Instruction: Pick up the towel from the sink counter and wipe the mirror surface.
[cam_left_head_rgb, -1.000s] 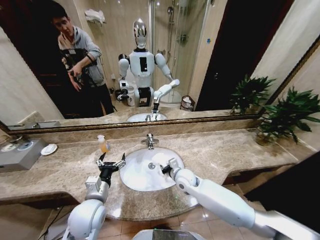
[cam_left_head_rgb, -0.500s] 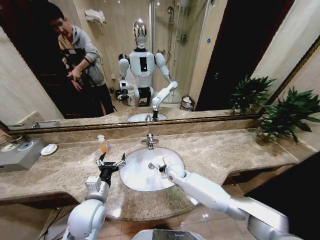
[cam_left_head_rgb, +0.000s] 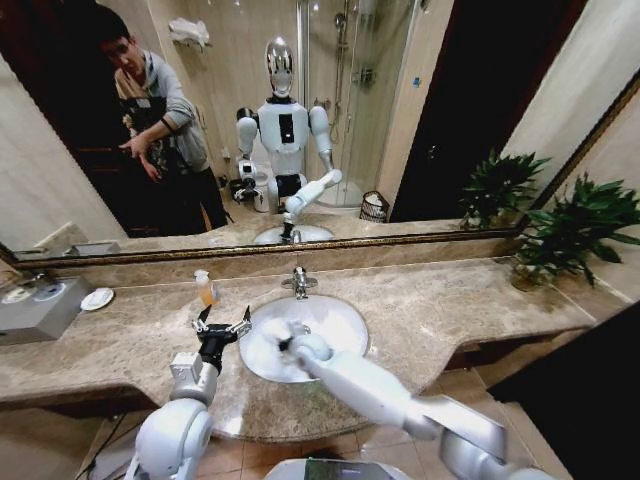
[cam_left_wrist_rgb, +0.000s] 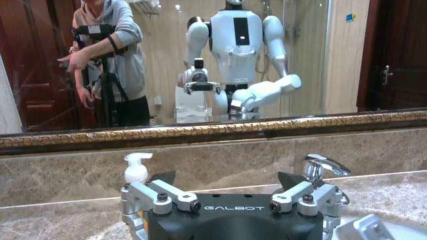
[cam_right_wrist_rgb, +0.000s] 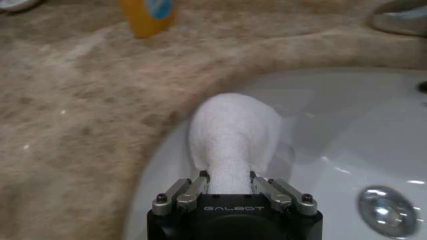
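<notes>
Over the sink counter (cam_left_head_rgb: 470, 300) basin, right tool (cam_right_wrist_rgb: 228, 181) clamps the towel (cam_right_wrist_rgb: 233, 132); left tool (cam_left_wrist_rgb: 227, 187) gapes empty

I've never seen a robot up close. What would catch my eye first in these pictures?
Probably the right gripper clamped on a fluffy white towel over the left part of the white basin. Next, the left gripper held open above the marble counter, beside the basin. Behind runs the wide mirror, reflecting the robot itself.
</notes>
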